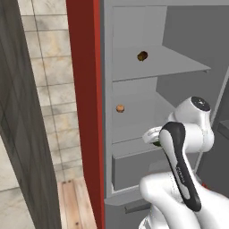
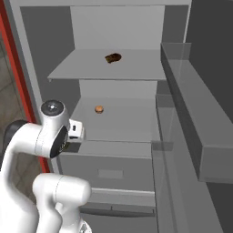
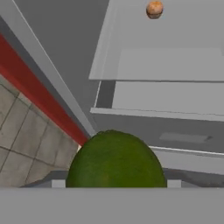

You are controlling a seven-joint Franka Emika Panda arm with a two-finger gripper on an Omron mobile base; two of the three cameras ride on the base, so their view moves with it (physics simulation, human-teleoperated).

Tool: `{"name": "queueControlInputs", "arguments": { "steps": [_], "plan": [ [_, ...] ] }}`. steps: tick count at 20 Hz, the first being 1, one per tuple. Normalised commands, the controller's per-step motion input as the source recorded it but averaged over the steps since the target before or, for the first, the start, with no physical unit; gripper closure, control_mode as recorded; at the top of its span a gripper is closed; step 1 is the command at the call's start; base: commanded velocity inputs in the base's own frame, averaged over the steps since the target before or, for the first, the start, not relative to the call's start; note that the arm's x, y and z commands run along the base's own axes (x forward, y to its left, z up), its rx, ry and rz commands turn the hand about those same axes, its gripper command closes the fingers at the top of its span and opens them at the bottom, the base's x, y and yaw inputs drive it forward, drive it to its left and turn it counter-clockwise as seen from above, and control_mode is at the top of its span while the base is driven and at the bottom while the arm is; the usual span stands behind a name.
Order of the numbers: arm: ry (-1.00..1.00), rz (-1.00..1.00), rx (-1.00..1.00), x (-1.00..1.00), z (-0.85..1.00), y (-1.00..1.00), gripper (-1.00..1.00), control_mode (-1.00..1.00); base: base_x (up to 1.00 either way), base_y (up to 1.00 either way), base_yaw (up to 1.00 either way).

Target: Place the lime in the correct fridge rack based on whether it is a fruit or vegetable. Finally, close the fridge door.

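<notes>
Red cabinet panel [image 1: 85,112], perhaps beige tiles [image 1: 53,76]

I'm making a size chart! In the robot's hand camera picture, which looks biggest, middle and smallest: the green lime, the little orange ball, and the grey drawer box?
1. Grey drawer box
2. Lime, though it sits right against the camera, so it looks far bigger than it is
3. Orange ball, far back on the lower shelf

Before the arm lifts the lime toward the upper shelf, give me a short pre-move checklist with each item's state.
1. Lime in the gripper: ok, it sits large right at the fingertips.
2. Fridge open: ok.
3. Fridge rack has free space: ok, just a dark brown lump near the back.
4. Tan-orange item on the lower shelf, out of the way: ok.
5. Grip firmness: cannot tell.
</notes>
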Motion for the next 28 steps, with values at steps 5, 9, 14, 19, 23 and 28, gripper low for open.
{"name": "queueControlInputs", "arguments": {
  "steps": [5, 9, 14, 19, 23, 28],
  "plan": [
    [-0.2, -0.08, 0.0, -0.18, 0.63, -0.05, 1.0, -1.0, 0.0, 0.0, 0.0],
    [-0.21, -0.01, 0.0, -0.09, 0.79, 0.0, 1.0, -1.0, 0.0, 0.0, 0.0],
    [-0.24, 0.0, 0.0, -0.15, 0.85, 0.0, 1.0, -1.0, 0.0, 0.0, 0.0],
    [-0.19, -0.02, 0.0, -0.07, 0.96, 0.0, 1.0, -1.0, 0.0, 0.0, 0.0],
    [-0.09, -0.06, 0.0, 0.0, 0.99, 0.0, 1.0, -1.0, 0.0, 0.0, 0.0],
    [0.01, -0.09, 0.01, 0.31, 0.82, 0.0, 1.0, -1.0, 0.0, 0.0, 0.0]
  ]
}}
